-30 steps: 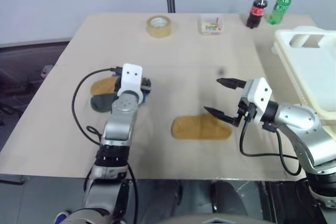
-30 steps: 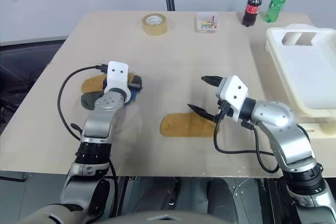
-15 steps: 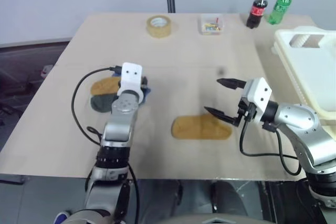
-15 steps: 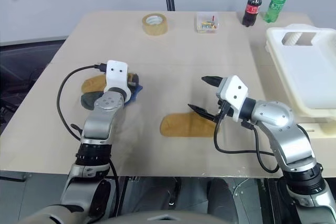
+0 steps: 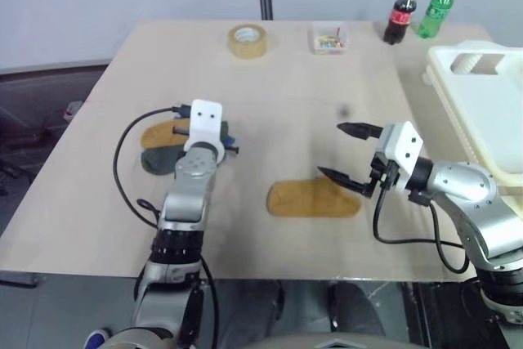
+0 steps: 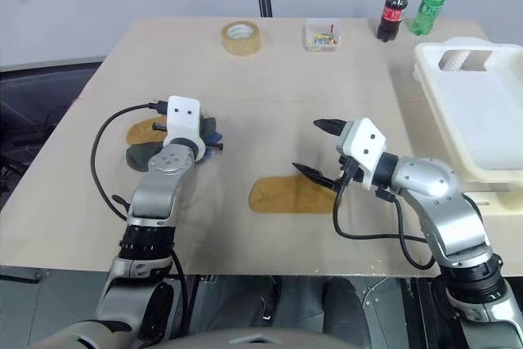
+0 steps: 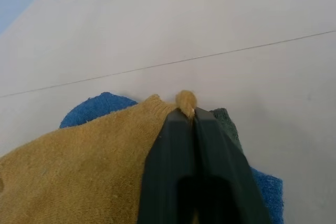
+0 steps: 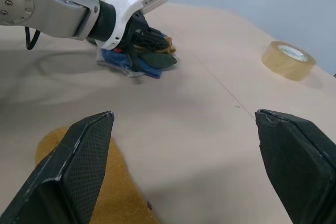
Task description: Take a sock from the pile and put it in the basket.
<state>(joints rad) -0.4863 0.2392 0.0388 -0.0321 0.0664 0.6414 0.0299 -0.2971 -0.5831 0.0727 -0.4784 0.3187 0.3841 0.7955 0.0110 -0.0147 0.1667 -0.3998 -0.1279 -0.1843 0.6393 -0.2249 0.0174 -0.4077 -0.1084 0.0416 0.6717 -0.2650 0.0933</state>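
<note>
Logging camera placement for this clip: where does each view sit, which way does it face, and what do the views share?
Left and right eye views: on the head, looking forward and down at the table; both arms show.
Left wrist view: along the left gripper, shut on a mustard sock in the pile.
Right wrist view: between the open right gripper fingers, facing the left gripper.
Shared: the pile and the tape roll.

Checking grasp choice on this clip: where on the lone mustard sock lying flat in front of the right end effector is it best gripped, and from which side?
Probably the end of the mustard sock nearest the open right end effector, coming from above. It lies flat on the table, so only a pinched-up fold offers a hold; that end is closest to the basket.
</note>
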